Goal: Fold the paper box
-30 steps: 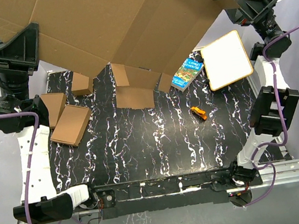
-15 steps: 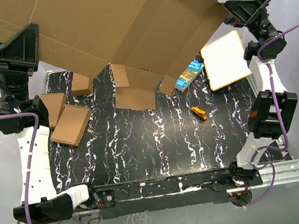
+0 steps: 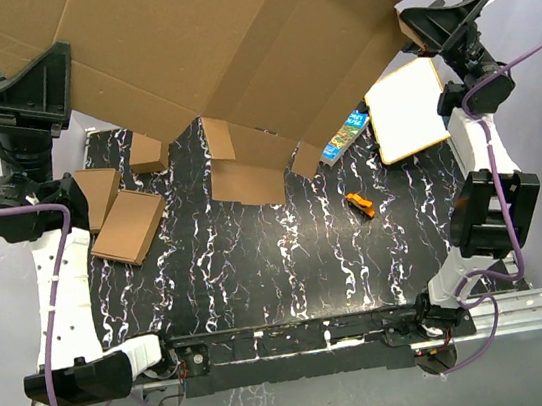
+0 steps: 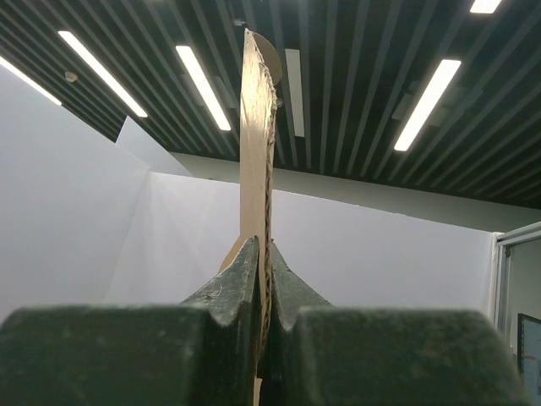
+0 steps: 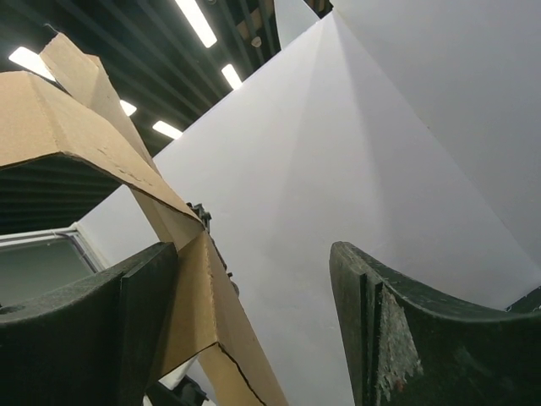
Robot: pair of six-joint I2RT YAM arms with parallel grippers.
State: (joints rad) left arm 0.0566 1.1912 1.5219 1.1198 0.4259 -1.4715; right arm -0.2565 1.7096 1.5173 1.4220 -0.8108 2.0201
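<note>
The paper box [image 3: 228, 37] is a large brown die-cut cardboard sheet held up in the air over the back of the table, its lower flaps [image 3: 243, 171] hanging toward the table. My left gripper [image 3: 56, 72] is shut on the sheet's left edge. In the left wrist view the jaws [image 4: 262, 279] pinch the corrugated edge [image 4: 256, 127], which rises upright. My right gripper [image 3: 418, 29] is open at the sheet's right flap. In the right wrist view [image 5: 254, 254] the flap [image 5: 190, 304] lies against the left finger while the right finger [image 5: 380, 330] stands apart.
Three small folded brown boxes [image 3: 127, 223] lie at the left on the black marbled table [image 3: 289, 261]. A blue book [image 3: 342, 135], a white board with a tan rim [image 3: 407, 108] and a small orange object [image 3: 359, 203] lie at the right.
My right gripper has moved left and down to the sheet's right flap. The sheet has shifted slightly and covers more of the blue book. The left arm has not moved.
</note>
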